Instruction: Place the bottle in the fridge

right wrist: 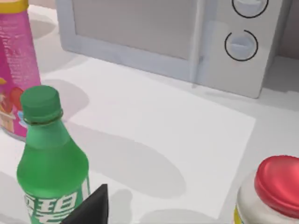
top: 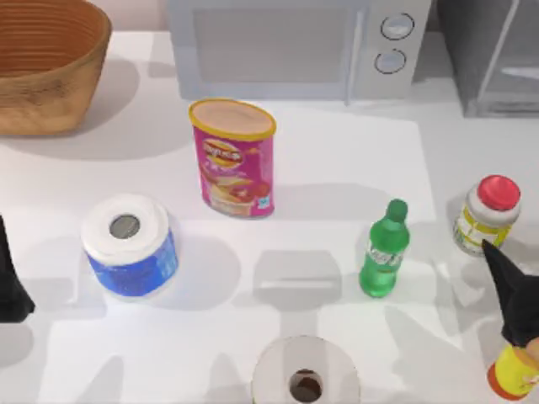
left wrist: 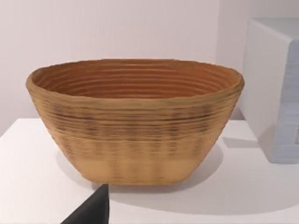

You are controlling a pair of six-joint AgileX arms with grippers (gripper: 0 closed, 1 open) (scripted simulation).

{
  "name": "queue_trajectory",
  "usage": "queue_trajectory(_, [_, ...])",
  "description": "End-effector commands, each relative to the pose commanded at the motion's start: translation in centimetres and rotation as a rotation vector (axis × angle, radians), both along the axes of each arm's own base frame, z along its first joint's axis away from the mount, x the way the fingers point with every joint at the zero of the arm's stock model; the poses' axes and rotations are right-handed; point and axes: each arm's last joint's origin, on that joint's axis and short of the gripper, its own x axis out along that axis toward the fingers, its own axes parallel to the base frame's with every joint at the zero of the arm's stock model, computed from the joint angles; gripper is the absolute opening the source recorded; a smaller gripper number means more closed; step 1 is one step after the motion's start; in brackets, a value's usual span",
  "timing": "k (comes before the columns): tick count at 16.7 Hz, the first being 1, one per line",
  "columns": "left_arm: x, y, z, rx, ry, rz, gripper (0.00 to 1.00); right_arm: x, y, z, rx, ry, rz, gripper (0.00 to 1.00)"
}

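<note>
Bottle (top: 385,252): upright on the bench (top: 337,160), right of centre, cap on, untouched; in the right wrist view (right wrist: 49,177) close ahead, label facing the camera.
Fridge (top: 493,55): far right corner of the bench, just beside the microwave (top: 295,46); door position hard to judge from the small part in frame.
Right hand (top: 514,295): dark shape at the right edge of the bench, near the bottle yet apart from it, between the red-lidded jar (top: 487,215) and the yellow jar (top: 515,370); cannot tell whether spread or pressed together; holding nothing as far as visible.
Left hand (top: 10,282): parked at the left edge, near the blue-wrapped paper roll (top: 130,244); spread or pressed together cannot be told; wrist camera aimed at the woven basket (left wrist: 135,119).
Other things: pink crisp canister (top: 234,158) standing mid-bench; a second paper roll (top: 305,379) at the near edge.
Done so far: nothing of the task proper, judging by the bottle standing free and well apart from the fridge.
Left to do: close in on the bottle, grip it, lift, carry toward the far right corner, get it inside the fridge, release.
Likely snag: red-lidded jar standing between bottle and fridge, so a lift clear of it probably needed.
</note>
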Motion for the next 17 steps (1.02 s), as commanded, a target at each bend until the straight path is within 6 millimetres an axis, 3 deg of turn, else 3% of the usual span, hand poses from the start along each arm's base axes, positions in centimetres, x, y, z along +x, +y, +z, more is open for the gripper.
queue_trajectory(8, [0.0, 0.0, 0.0, 0.0, 0.0, 0.0, 1.0, 3.5, 4.4, -3.6, -0.081, 0.161, 0.284, 1.0])
queue_trajectory(17, [0.0, 0.0, 0.0, 0.0, 0.0, 0.0, 1.0, 3.8, 4.9, -4.4, -0.089, 0.178, 0.311, 1.0])
